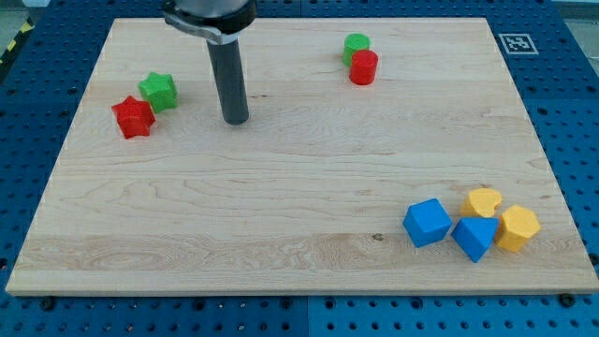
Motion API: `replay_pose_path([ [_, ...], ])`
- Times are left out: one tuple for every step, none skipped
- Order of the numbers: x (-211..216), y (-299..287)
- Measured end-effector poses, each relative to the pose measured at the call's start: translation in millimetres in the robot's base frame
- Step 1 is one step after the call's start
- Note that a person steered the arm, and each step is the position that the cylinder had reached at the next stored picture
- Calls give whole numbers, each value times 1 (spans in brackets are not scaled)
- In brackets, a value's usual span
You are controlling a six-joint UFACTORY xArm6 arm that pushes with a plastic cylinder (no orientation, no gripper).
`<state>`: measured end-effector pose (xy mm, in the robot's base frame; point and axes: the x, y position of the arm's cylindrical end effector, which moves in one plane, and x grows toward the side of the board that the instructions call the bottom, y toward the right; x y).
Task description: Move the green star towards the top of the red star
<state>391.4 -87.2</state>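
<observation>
The green star (158,91) lies near the view's left edge of the wooden board (281,206), touching the upper right of the red star (133,117). My tip (236,120) rests on the board to the right of both stars, roughly level with the red star and clear of the green star by about a block's width.
A green cylinder (356,45) and a red cylinder (364,67) sit together at the view's top, right of centre. At the bottom right are a blue cube (427,223), a blue block (474,237), a yellow heart (484,202) and a yellow hexagon (518,227).
</observation>
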Motion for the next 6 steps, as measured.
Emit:
replay_pose_path([
  [-19, 0],
  [-21, -3],
  [-28, -29],
  [-29, -55],
  [-29, -76],
  [-29, -89],
])
